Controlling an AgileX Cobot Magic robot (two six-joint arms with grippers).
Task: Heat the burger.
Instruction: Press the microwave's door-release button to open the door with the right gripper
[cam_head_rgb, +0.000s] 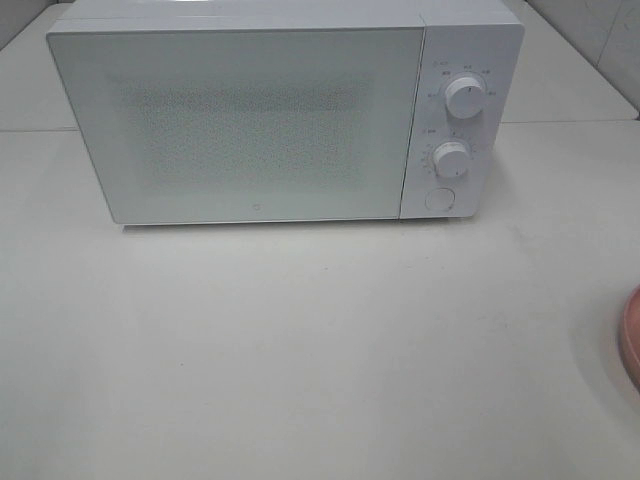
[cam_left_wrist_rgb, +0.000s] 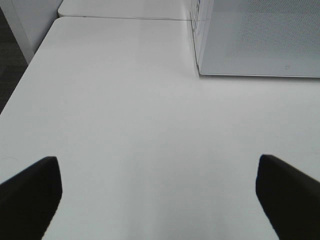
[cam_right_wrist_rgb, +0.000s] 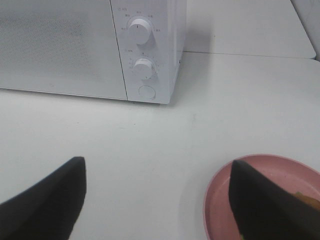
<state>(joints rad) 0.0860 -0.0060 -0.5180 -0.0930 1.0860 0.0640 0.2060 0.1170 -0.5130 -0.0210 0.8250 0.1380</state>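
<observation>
1. Surface: a plain white table (cam_head_rgb: 300, 350) runs across the whole scene. A second tabletop butts against it behind.
2. A white microwave (cam_head_rgb: 240, 120) stands at the back of the table. Its door (cam_head_rgb: 235, 125) is closed. Two round knobs (cam_head_rgb: 465, 96) sit one above the other on its right panel, with a round button (cam_head_rgb: 439, 199) below them.
3. The left gripper (cam_left_wrist_rgb: 160, 200) hangs over bare table, in front of the microwave's left corner. Its two dark fingers (cam_left_wrist_rgb: 30, 195) are spread wide apart. It grips nothing and touches nothing.
4. The right gripper (cam_right_wrist_rgb: 155, 205) has its jaws partly open, with tabletop and the rim of a pink plate in view between them. One finger overlaps the pink plate (cam_right_wrist_rgb: 220, 200) in the wrist view. It does not touch the plate.
5. The burger (cam_right_wrist_rgb: 311, 200) shows only as a golden-brown sliver on that plate. The rest is hidden behind the finger. The plate sits at the table's right edge, well apart from the microwave.
</observation>
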